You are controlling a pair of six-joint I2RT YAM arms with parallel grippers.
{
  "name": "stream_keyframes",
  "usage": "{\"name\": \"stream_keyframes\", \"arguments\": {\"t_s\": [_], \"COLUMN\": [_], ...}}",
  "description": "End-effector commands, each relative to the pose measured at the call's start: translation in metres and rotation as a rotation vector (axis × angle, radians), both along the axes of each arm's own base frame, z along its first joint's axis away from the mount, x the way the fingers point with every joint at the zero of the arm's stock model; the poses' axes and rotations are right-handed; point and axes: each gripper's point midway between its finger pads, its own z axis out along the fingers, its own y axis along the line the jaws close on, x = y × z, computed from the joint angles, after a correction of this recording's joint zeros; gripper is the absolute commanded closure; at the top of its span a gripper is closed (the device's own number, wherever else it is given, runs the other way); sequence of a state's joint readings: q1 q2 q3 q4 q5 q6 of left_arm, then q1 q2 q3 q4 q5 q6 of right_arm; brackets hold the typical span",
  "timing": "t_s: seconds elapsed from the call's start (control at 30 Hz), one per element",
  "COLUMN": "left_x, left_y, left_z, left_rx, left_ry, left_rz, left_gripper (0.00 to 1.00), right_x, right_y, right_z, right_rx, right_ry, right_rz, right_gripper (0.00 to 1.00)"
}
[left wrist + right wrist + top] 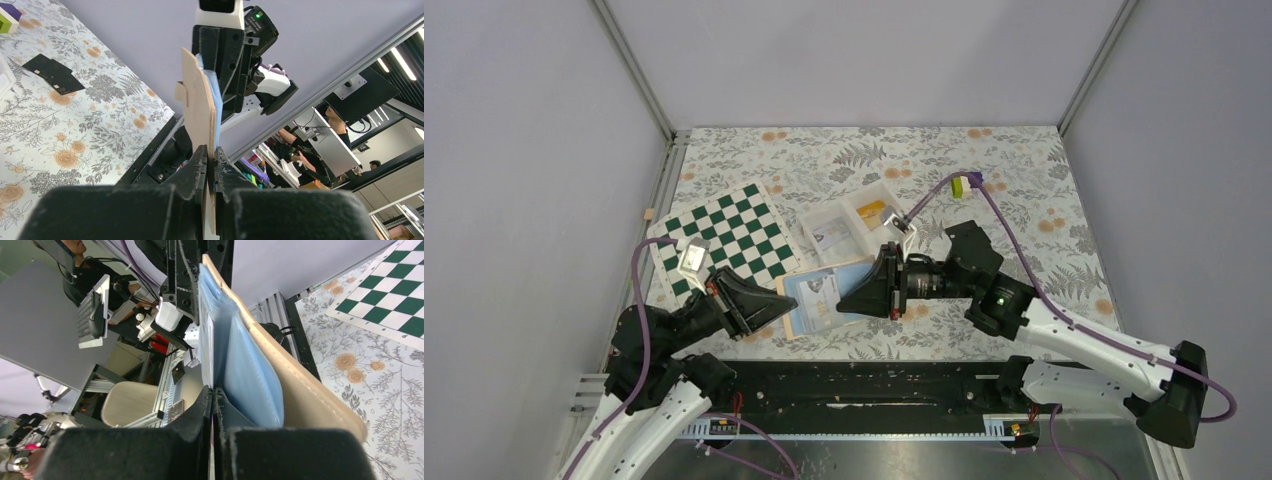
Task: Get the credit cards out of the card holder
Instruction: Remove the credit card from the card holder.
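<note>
The card holder (809, 312), pale blue with a tan border, is held off the table between my two grippers. My left gripper (790, 302) is shut on its left tan edge; in the left wrist view the holder (196, 107) stands edge-on in that gripper (210, 159). My right gripper (844, 303) is shut on the thin edge of a credit card (205, 347) that lies against the blue inner panel (250, 377); the gripper (213, 392) pinches it tight. The card's pale face shows from above (822, 286). Another card (834, 238) lies in the white tray.
A white two-compartment tray (816, 215) stands just behind the holder, with a yellowish item (871, 212) in its right part. A green-and-white chequered board (724, 235) lies at the left. A small yellow-and-purple block (965, 183) sits further back right.
</note>
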State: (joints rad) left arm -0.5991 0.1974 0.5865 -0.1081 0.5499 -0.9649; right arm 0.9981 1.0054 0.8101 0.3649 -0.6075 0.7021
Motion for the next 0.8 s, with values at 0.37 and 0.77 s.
{"name": "stream_keyframes", "arguments": {"t_s": [0.37, 0.77], "left_x": [-0.002, 0.018], "left_y": [-0.005, 0.007], "left_z": [0.011, -0.004], "left_rx": [-0.006, 0.121], "left_ry": [-0.027, 0.005], "left_rz": [-0.044, 0.114], "left_gripper": [1.0, 1.0], "right_x": [-0.005, 0.03], "right_y": [-0.045, -0.104], "right_z": [-0.018, 0.009], "right_rx": [-0.203, -0.293], "right_ry": [-0.232, -0.361], "right_rz": [-0.038, -0.268], "right_gripper": [1.0, 1.0]}}
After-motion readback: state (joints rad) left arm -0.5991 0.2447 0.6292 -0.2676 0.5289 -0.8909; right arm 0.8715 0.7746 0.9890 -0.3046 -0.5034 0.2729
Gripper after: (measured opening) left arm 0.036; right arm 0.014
